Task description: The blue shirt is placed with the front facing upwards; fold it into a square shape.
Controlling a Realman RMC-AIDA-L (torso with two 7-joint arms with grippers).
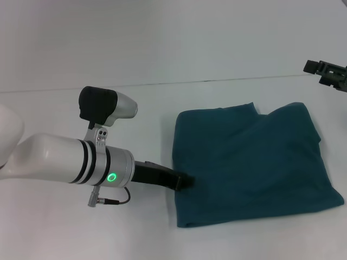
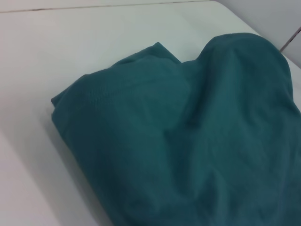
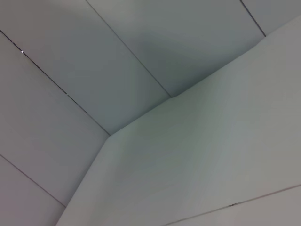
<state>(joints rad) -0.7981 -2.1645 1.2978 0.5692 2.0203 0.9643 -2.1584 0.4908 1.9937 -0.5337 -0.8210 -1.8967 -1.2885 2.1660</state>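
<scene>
The blue shirt (image 1: 252,162) lies folded into a rough square on the white table (image 1: 162,43), right of centre, with only plain teal cloth showing. In the left wrist view the blue shirt (image 2: 197,141) fills most of the picture, its layered folded edges toward the bare table. My left gripper (image 1: 184,181) reaches in from the left, and its dark tip meets the shirt's left edge, low on that side. My right gripper (image 1: 328,73) hangs at the far right, above the table and well clear of the shirt.
A thin seam (image 1: 162,84) runs across the table behind the shirt. The right wrist view shows only a table corner (image 3: 110,135) and the panelled walls (image 3: 70,56) beyond it.
</scene>
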